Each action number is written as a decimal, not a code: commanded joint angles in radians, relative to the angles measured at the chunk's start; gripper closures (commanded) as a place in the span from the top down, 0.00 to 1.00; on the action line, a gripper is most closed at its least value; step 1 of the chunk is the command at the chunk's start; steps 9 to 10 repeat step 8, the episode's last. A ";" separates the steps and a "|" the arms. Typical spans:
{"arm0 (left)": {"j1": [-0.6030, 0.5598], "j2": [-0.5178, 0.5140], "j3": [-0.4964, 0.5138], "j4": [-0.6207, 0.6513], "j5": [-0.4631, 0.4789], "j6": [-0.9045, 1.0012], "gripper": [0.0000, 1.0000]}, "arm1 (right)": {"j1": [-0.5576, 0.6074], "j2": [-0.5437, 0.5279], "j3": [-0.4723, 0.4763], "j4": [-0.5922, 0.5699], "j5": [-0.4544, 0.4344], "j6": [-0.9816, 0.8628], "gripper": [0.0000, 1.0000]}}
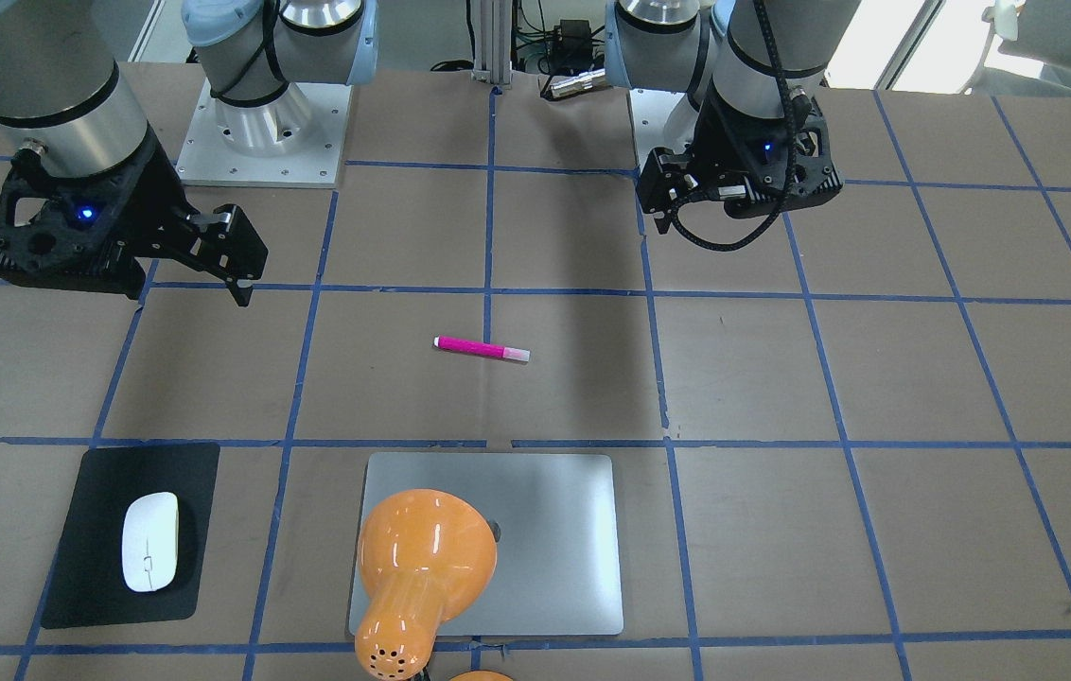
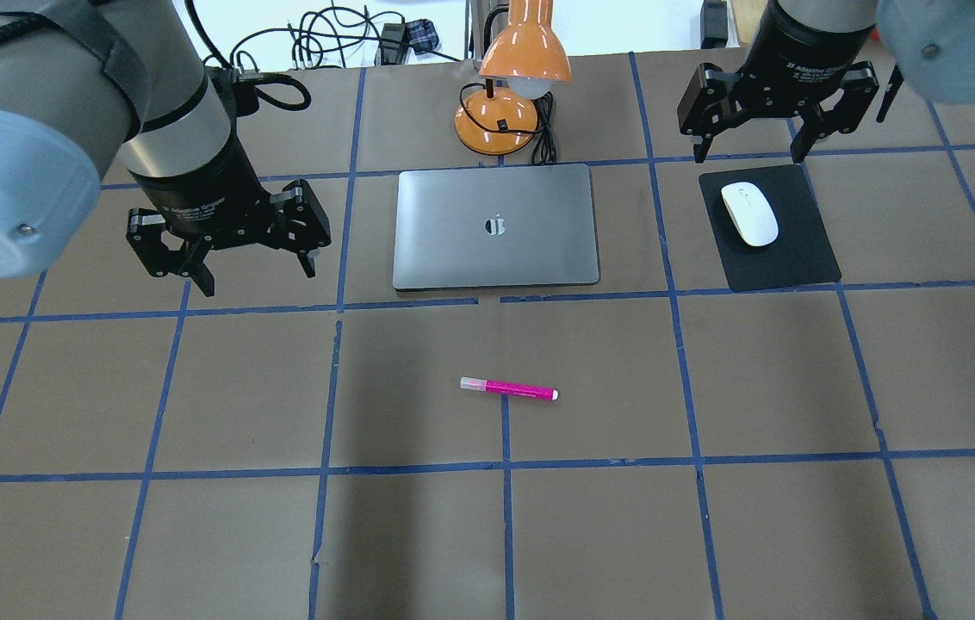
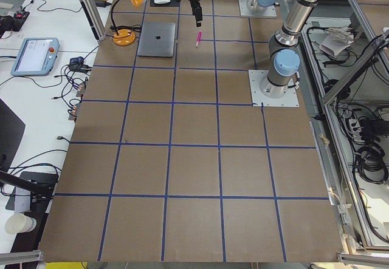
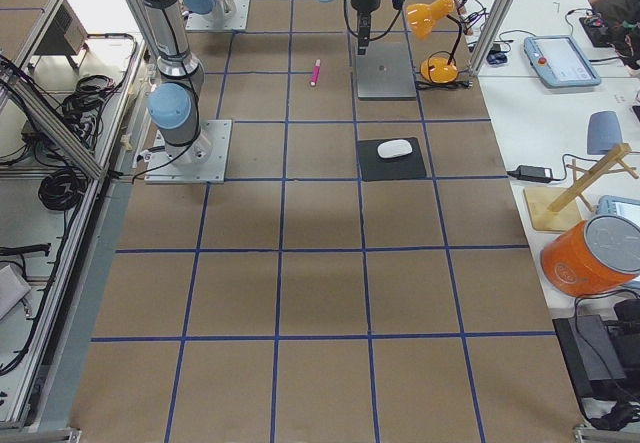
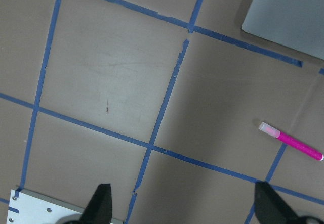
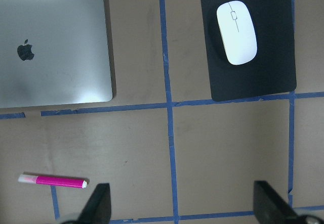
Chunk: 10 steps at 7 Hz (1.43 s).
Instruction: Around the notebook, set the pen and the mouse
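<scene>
The magenta pen point(image 2: 508, 389) lies flat on the brown table, in front of the notebook point(image 2: 496, 226), its pale tip to the left in the overhead view. The notebook is a shut silver laptop. To its right, the white mouse point(image 2: 748, 213) rests on a black mat point(image 2: 789, 263). My left gripper point(image 2: 257, 277) hangs open and empty left of the notebook. My right gripper point(image 2: 748, 155) hangs open and empty over the table on my side of the mat. The left wrist view shows the pen point(image 5: 290, 141). The right wrist view shows the pen point(image 6: 52, 180), mouse point(image 6: 236, 32) and notebook point(image 6: 50, 47).
An orange desk lamp point(image 2: 513, 69) stands behind the notebook with its cord beside it. In the front-facing view its shade point(image 1: 422, 558) covers part of the notebook. Blue tape lines grid the brown table. Both arm base plates sit at the robot's side.
</scene>
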 commanded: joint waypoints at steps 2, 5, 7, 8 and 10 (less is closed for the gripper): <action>0.014 0.005 0.000 -0.003 0.001 0.065 1.00 | 0.000 -0.001 0.000 0.000 0.000 0.000 1.00; 0.015 0.008 0.003 0.002 -0.002 0.065 1.00 | 0.000 0.002 0.000 -0.003 0.002 -0.002 1.00; 0.015 0.008 0.002 0.004 0.001 0.065 1.00 | -0.006 0.009 0.017 -0.004 0.000 -0.018 1.00; 0.014 0.013 0.002 0.004 0.001 0.059 1.00 | -0.008 0.009 0.017 -0.006 -0.006 -0.020 1.00; 0.014 0.013 0.002 0.004 0.001 0.059 1.00 | -0.008 0.009 0.017 -0.006 -0.006 -0.020 1.00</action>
